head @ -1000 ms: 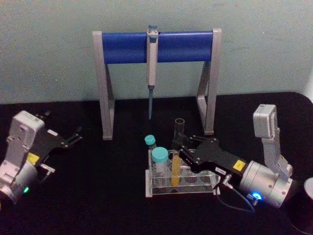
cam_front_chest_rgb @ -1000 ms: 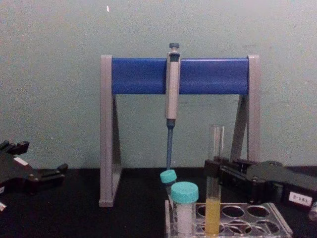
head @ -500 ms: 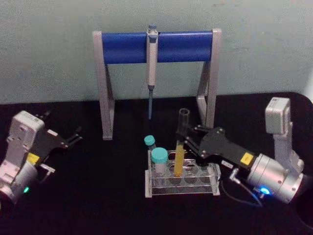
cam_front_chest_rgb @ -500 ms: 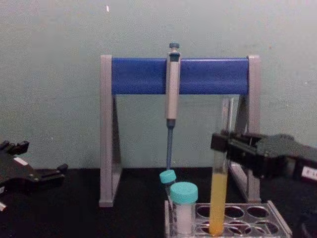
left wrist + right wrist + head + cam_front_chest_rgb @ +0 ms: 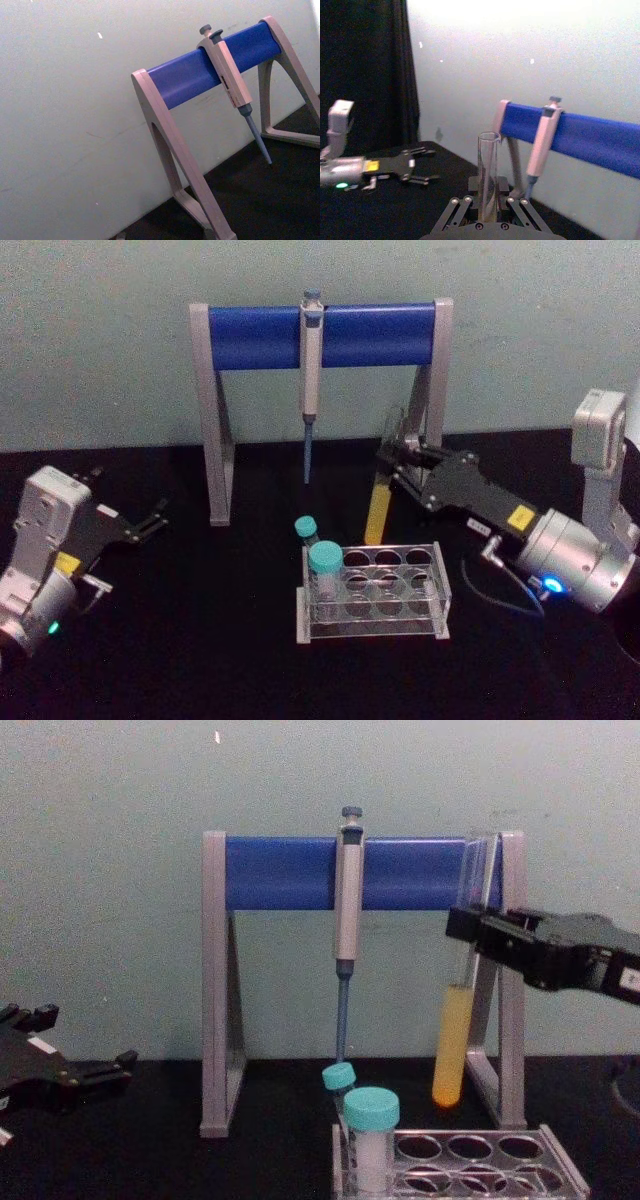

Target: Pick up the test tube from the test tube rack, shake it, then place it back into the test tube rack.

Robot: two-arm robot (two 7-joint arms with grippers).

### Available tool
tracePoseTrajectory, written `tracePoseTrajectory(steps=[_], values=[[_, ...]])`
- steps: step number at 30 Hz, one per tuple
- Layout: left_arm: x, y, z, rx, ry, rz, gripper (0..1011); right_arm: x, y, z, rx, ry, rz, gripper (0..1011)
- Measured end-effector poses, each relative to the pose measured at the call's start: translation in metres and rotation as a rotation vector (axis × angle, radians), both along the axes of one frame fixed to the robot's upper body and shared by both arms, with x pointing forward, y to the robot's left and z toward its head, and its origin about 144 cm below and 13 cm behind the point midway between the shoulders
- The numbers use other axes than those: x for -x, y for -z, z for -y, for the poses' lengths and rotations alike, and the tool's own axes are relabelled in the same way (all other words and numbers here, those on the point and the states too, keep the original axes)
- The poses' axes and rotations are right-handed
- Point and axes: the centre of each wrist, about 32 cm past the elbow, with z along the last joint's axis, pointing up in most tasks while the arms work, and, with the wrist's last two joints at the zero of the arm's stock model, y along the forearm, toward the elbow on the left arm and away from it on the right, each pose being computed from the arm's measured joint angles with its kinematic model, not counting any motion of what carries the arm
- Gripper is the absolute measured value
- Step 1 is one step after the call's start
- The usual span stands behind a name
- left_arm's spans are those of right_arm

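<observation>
Standing nearest, the clear test tube rack (image 5: 400,628) carries a teal-capped vial (image 5: 325,560) and a small teal-capped tube (image 5: 306,528) at its left end. Off to the left, the left gripper (image 5: 143,522) sits parked, fingers apart and empty. Above the rack's far side the test tube (image 5: 376,512) hangs clear of the holes, tilted, with yellow liquid low and its open mouth up. The right gripper (image 5: 396,454) has its fingers closed on the bare glass above the liquid. Thin, smooth, uncapped glass looks light, slippery and fragile, so a firm but gentle pinch high on the wall suits it. Hard shaking could, I judge, slop liquid out. Farthest back stands the pipette stand (image 5: 250,335) with its pipette (image 5: 311,370).
</observation>
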Motion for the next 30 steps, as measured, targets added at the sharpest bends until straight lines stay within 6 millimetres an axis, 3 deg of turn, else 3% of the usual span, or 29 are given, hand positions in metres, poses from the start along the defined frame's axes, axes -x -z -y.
tracePoseTrajectory(steps=[16,30], values=[[0.000,0.000,0.000,0.000,0.000,0.000,1001,-0.024,-0.002,-0.005,0.014,0.061,-0.008,221],[0.000,0.000,0.000,0.000,0.000,0.000,1001,-0.016,-0.004,0.002,0.032,0.103,-0.004,221]])
